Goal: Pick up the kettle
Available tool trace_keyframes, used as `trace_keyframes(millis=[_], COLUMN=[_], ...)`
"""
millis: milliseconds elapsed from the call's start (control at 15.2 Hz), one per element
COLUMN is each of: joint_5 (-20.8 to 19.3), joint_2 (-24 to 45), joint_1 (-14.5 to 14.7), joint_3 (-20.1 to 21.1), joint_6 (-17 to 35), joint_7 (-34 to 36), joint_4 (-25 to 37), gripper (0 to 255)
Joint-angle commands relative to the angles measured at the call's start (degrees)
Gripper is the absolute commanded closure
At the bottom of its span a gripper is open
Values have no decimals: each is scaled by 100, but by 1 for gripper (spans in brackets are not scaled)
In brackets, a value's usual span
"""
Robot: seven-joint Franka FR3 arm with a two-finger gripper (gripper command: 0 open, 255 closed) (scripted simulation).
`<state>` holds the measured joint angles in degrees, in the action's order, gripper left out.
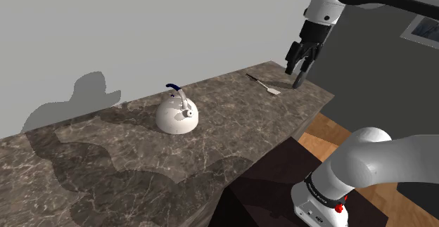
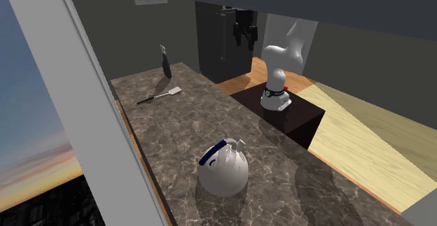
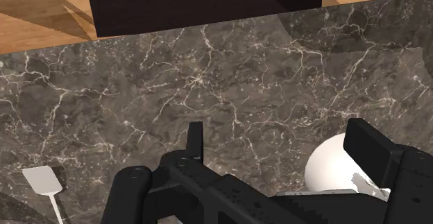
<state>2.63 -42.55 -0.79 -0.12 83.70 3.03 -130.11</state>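
A white round kettle [image 1: 177, 113] with a dark blue handle and a small spout stands upright on the dark marble counter [image 1: 105, 162]. In the second exterior view the kettle [image 2: 223, 168] is near the front of the counter [image 2: 210, 119]. My black gripper [image 1: 297, 74] hangs open, high above the counter's middle, well away from the kettle and holding nothing. It shows dark against the black cabinet as gripper [image 2: 245, 32]. In the wrist view the gripper [image 3: 283, 146] has its fingers [image 3: 195, 141] apart, with the kettle [image 3: 333, 167] partly hidden behind the hand.
A white spatula [image 1: 267, 85] with a dark handle lies on the counter, also seen as spatula [image 2: 162, 95] and spatula [image 3: 45, 184]. A dark upright object [image 2: 165, 62] stands at the far end. A wall runs along the counter's back; my dark stand [image 1: 281, 176] abuts its front edge.
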Motion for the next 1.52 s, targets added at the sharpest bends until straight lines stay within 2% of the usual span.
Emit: trace_keyframes(millis=[0, 726, 1452], joint_5=[0, 389, 216], joint_2=[0, 1904, 4204], joint_1=[0, 311, 616], joint_3=[0, 862, 1527], joint_6=[0, 1076, 1688], joint_7=[0, 818, 1685], joint_4=[0, 562, 1958], gripper=[0, 0, 0])
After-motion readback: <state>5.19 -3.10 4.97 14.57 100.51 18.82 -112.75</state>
